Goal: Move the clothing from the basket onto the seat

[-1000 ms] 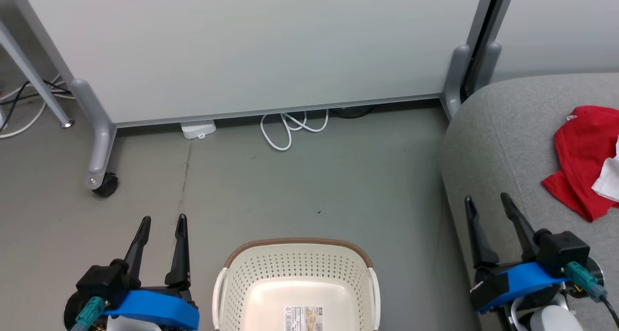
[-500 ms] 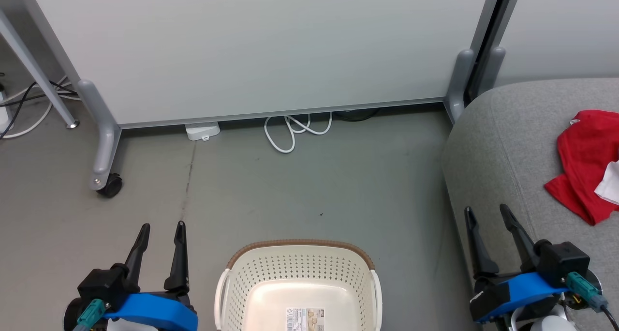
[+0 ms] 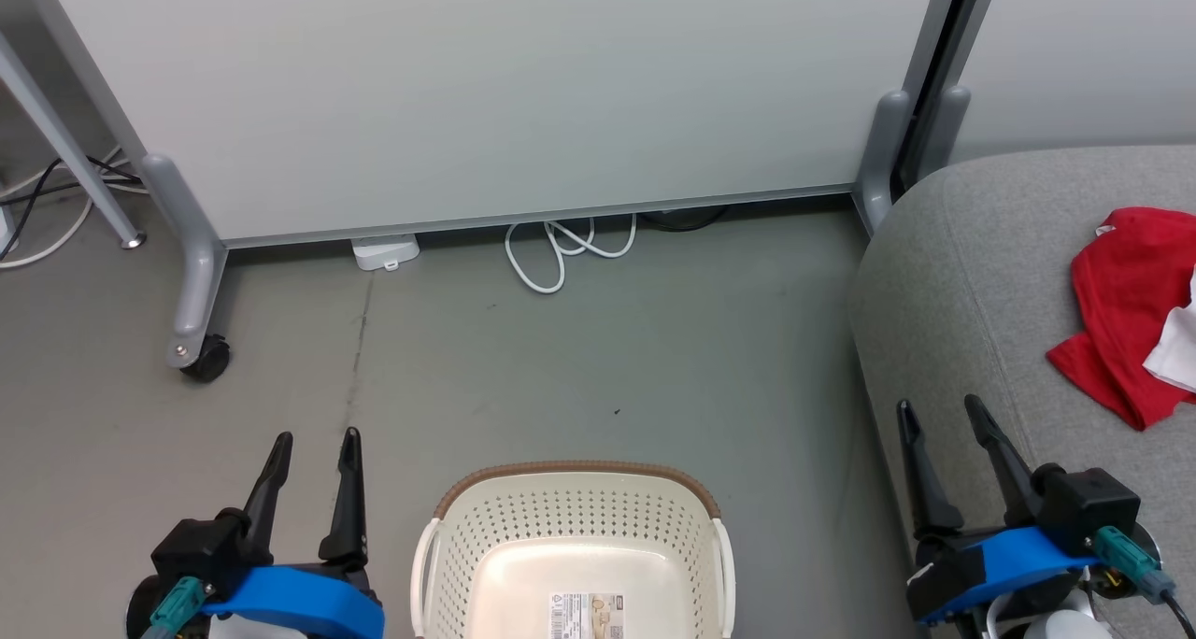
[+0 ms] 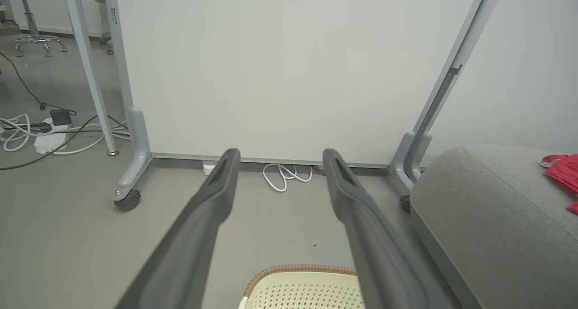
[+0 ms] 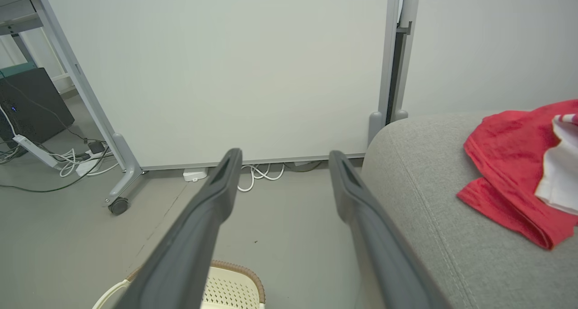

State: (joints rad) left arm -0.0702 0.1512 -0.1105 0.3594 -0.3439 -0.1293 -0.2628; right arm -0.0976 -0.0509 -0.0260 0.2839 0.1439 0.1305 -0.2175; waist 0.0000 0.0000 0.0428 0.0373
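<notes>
A: Both pincers are spread wide w/ nothing in them. Left pincer (image 3: 317, 436) hangs over the floor (image 3: 579, 359) just left of the basket (image 3: 575, 471); right pincer (image 3: 938, 404) is at the near left edge of the seat (image 3: 972, 275).

B: And the clothing (image 3: 1117, 303)?

A: Red w/ a white patch, bunched on the seat at far right, well apart from the basket. It runs off the frame edge.

B: So which step?

A: Looks like the end, i.e. drop-off done and arms parked either side. The basket bottom shows bare, just the paper label (image 3: 586, 614). Its near end is cut off in the head view, tho, so prob. empty, not def.

B: Next move?

A: Tilt the head down and check that near end. If cloth's left, lower one pincer in, pinch a fold, lift clear of the rim, then swing right onto the seat. If not, nothing more to carry.
</notes>
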